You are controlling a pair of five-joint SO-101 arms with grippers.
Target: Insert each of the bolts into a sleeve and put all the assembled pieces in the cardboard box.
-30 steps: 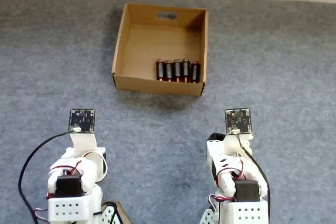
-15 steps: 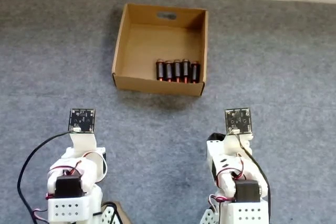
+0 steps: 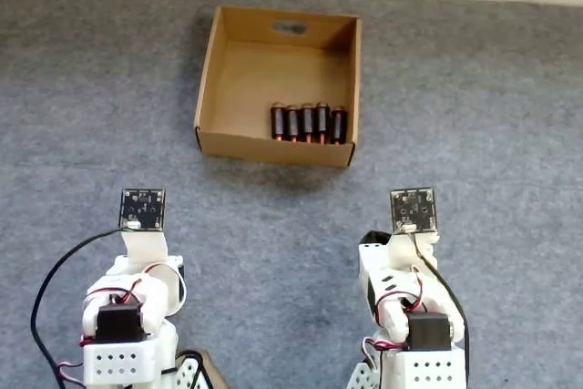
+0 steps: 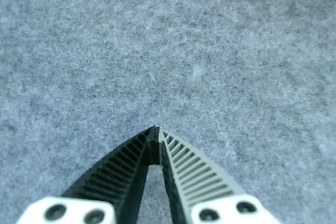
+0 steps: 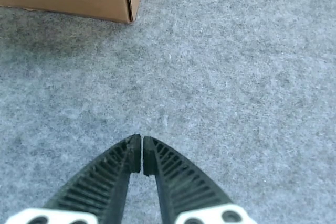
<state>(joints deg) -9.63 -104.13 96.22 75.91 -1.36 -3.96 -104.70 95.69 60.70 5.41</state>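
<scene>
1. The cardboard box [image 3: 273,148] is set at the far middle of the grey counter [image 3: 492,88], well apart from both arms.
2. Five assembled pieces [image 3: 308,123] are laid side by side in a row inside the box, against its near wall and toward its right corner.
3. The left pincer [image 4: 156,132] is held closed, its tips pressed together above bare counter.
4. The right pincer [image 5: 142,145] is likewise closed, with a corner of the box seen ahead of it.

Robotics lab (twin arms [image 3: 127,316] on grey felt [image 3: 510,88]).
</scene>
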